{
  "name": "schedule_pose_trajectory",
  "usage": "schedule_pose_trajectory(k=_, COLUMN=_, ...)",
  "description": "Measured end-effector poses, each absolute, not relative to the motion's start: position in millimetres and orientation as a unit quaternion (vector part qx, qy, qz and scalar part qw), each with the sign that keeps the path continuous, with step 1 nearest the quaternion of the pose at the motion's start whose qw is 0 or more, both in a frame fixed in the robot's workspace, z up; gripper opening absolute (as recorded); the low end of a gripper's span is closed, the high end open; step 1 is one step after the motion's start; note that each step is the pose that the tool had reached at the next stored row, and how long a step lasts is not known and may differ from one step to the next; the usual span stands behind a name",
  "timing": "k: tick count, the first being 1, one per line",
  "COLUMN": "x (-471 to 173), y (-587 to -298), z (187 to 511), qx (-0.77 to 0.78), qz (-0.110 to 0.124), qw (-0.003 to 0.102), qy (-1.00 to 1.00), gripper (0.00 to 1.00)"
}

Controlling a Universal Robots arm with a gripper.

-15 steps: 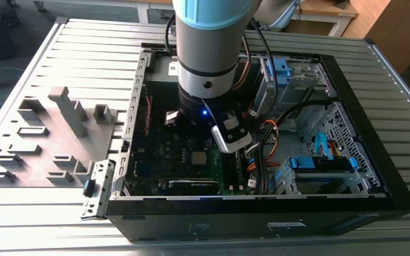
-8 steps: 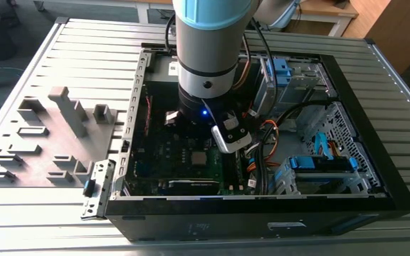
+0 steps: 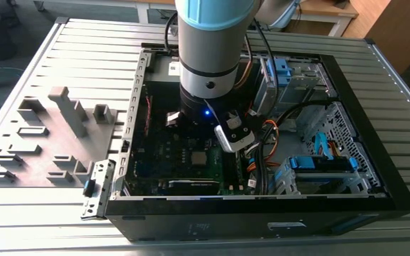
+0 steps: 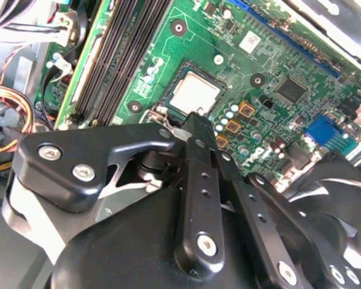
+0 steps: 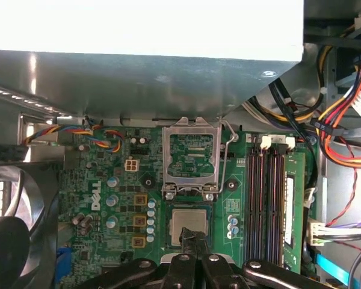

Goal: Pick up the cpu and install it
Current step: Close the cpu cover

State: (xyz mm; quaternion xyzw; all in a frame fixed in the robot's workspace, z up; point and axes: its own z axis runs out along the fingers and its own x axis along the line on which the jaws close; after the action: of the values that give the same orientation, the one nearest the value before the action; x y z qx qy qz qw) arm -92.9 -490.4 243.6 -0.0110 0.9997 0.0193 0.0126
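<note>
I'm working in what looks like a robotics lab or workshop: a ribbed aluminium bench (image 3: 84, 48) carries an opened computer case (image 3: 262, 226) and a grey fixture plate (image 3: 30, 160) of moulded holders, my robot arm (image 3: 212, 42) hangs over it, and wooden furniture (image 3: 394, 29) stands behind.

The exterior view looks steeply down into the computer case (image 3: 190, 216); both wrist views, close above the motherboard (image 5: 108, 180), share the cpu (image 4: 194, 95).
</note>
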Motion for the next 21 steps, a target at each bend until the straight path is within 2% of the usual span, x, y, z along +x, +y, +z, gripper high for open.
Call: schedule_pose_trajectory(k=21, x=-75, y=-488, z=242, qx=-0.051, qz=0.020, qw=0.012, qy=0.998, gripper=0.11)
